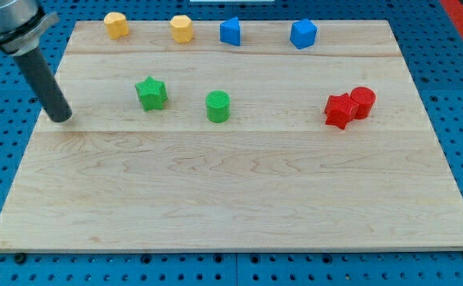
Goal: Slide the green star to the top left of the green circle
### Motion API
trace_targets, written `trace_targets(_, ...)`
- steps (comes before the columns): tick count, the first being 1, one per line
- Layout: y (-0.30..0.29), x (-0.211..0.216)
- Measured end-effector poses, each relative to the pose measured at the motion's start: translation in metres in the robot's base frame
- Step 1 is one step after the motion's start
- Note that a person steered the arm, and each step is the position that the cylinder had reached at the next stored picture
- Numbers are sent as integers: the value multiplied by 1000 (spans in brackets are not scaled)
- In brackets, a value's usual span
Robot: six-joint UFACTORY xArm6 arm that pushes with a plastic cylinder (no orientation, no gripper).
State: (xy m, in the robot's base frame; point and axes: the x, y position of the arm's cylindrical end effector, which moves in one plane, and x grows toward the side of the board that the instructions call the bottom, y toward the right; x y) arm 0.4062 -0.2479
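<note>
The green star (151,93) lies on the wooden board (231,191) in the upper left part of the view. The green circle (217,106) stands just to its right and slightly lower, with a gap between them. My tip (62,117) rests on the board near its left edge, well to the left of the green star and a little lower, touching no block.
Two yellow blocks (117,25) (182,28) and two blue blocks (230,32) (302,34) sit along the board's top edge. A red star (340,110) and a red cylinder (362,102) touch each other at the right. A blue pegboard surrounds the board.
</note>
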Motion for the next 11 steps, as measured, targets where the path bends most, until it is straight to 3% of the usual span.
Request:
trace_targets(1, 24, -27)
trace_targets(3, 137, -28)
trace_targets(5, 133, -33)
trace_targets(6, 99, -47)
trace_targets(7, 102, -51)
trace_targets(8, 138, -81)
trace_targets(9, 126, -47)
trace_targets(11, 143, -71)
